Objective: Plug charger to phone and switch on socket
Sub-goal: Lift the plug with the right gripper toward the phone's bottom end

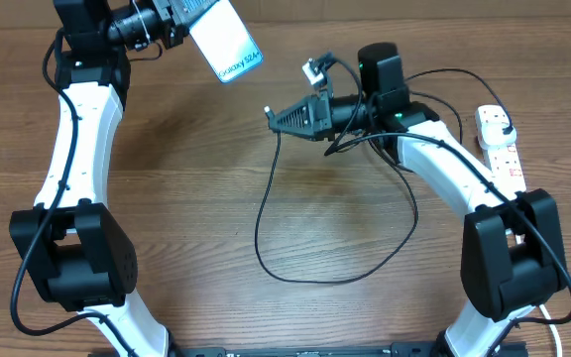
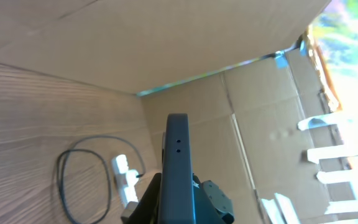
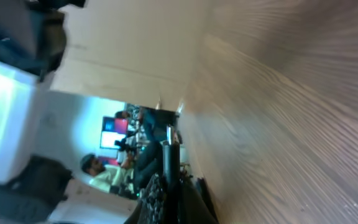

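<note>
Phone: the phone (image 1: 224, 42) is at the top centre of the overhead view, off the desk and tilted. Its light screen faces the camera, and the end with the "Galaxy" text points to the lower right. In the left wrist view it shows edge-on as a dark slim bar (image 2: 178, 168).
Left fingers: the left fingers (image 1: 174, 30) are closed on the phone's upper-left end.
Charger: the connector tip (image 1: 267, 111) sits just below and right of the phone and is not touching it. The thin black cable (image 1: 262, 213) drops from the tip into a wide loop across the middle of the desk. It then runs up to the right to the white plug (image 1: 501, 123).
Right fingers: the right fingers (image 1: 290, 117) are narrow, pinching the cable right behind the tip and pointing toward the left of the frame. The right wrist view shows the tip (image 3: 169, 152) sticking out between them.
Socket: the white socket (image 1: 504, 154) lies along the right edge of the desk, partly behind the right arm, with the plug seated at its upper end. The switch positions are too small to read.
Desk: the wood-grain desk (image 1: 196, 198) has a cardboard wall (image 2: 197, 43) behind it.
</note>
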